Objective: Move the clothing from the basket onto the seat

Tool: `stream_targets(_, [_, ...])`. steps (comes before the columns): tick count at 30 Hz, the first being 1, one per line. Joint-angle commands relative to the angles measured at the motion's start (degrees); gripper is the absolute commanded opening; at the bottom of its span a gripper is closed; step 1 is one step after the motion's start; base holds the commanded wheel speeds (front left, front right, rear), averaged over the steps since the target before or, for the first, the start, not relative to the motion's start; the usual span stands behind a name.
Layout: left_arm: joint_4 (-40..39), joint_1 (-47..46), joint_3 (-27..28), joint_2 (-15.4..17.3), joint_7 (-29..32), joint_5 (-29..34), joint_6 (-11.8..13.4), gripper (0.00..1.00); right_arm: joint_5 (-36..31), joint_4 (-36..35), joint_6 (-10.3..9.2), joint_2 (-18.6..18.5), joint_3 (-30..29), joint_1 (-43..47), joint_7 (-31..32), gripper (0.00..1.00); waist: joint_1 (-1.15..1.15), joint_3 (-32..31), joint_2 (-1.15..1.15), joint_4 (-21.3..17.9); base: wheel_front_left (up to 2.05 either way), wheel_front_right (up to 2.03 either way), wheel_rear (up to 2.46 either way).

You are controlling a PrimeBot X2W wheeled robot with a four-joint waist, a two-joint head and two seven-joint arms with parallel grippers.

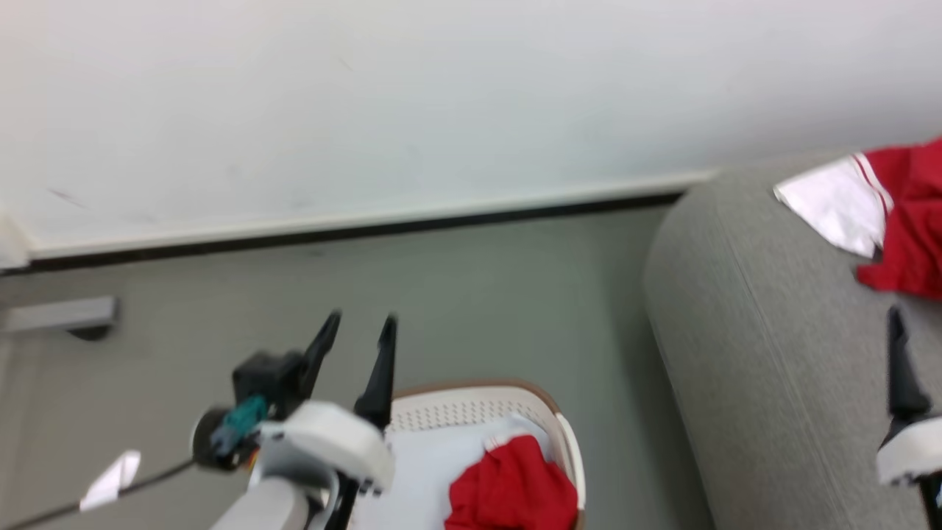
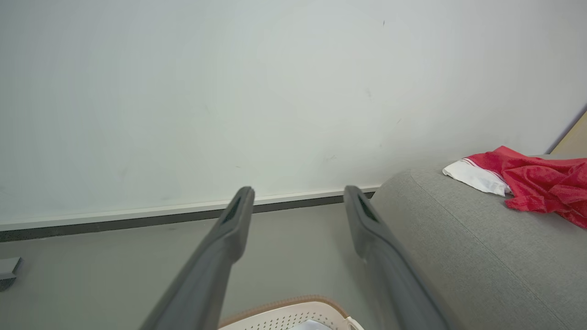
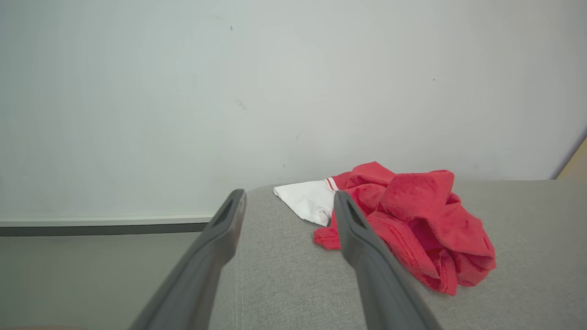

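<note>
The white basket point(image 1: 482, 389) with its brown rim sits on the floor at the bottom centre. Inside lies a red piece of clothing point(image 1: 515, 489) on a pale pad point(image 1: 423, 471). My left gripper point(image 1: 362, 322) hovers open and bare above the basket's left rear rim; the left wrist view shows that gripper point(image 2: 298, 190) above the rim point(image 2: 284, 306). More red and white clothing point(image 1: 909, 221) lies bunched on the grey seat point(image 1: 736, 331). My right gripper point(image 3: 289, 196) stands open over the seat point(image 3: 527, 275), just short of the clothing pile point(image 3: 412, 215), holding nothing.
A pale wall with a dark baseboard point(image 1: 353, 230) runs behind the grey floor point(image 1: 478, 294). A small grey block point(image 1: 59, 313) sits by the wall at the left. A cable and a white tag point(image 1: 110, 478) hang off my left arm.
</note>
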Motion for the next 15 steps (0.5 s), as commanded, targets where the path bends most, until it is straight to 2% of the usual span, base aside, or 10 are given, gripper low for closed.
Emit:
stream_targets(1, [0.3,1.5,0.2,0.4,-0.5,-0.4,0.2,1.00,-0.4,-1.0,-0.11,0.3,-0.4,1.7,0.4,1.00,0.02,-3.7,0.00,3.4,0.00,0.00,0.00])
stream_targets(5, [2.8,6.2,1.4,1.4,-2.6,-1.7,0.7,1.00,-2.3,-6.9,-0.11,4.7,0.0,8.2,2.8,1.00,0.02,-6.6,0.00,5.2,0.00,0.00,0.00])
stream_targets(9, [4.8,10.3,3.5,1.5,-5.0,-3.4,0.8,1.00,-3.0,-11.1,-0.11,7.5,1.7,13.4,4.4,1.00,0.02,-7.9,0.00,6.1,0.00,0.00,0.00])
stream_targets(15, [6.1,16.2,7.5,0.9,-6.5,-2.8,0.5,1.00,-3.0,-13.5,-0.12,10.6,3.7,19.6,4.6,1.00,0.02,-9.7,0.00,6.1,0.00,0.00,0.00])
